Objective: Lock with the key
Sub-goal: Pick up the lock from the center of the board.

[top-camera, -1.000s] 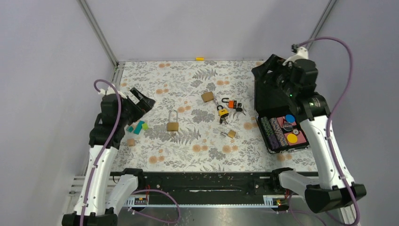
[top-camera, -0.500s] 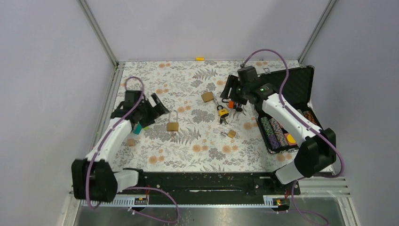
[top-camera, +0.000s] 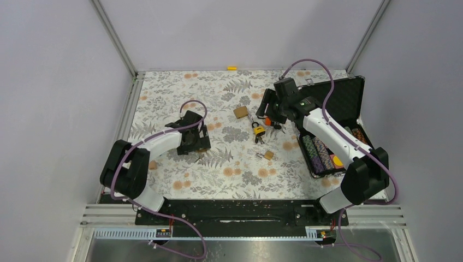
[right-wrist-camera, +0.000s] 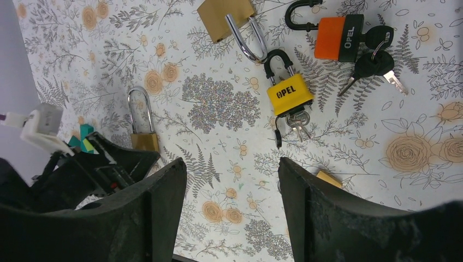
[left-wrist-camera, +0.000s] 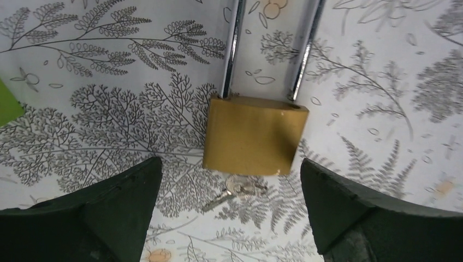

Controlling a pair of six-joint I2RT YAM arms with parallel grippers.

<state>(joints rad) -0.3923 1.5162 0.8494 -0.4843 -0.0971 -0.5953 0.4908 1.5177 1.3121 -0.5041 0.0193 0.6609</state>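
1. Lying flat on the floral desk, well to the left of the open chip case, is a brass padlock with a plain, square golden body and a long silver shackle.
2. Both shackle legs meet the top of the body; whether it is latched cannot be told.
3. A small silvery key sits at the body's bottom edge, on the side facing away from the shackle; whether it is seated in the keyhole cannot be told.
4. The left jaws are spread wide and released. Their dark fingertips stand on either side of the padlock's bottom end, clear of it, with nothing gripped.
5. The right jaws hang above the desk just left of the case's far corner, parted and empty.
6. Under them, close to the case's left side, lie a yellow padlock with keys and an orange padlock.
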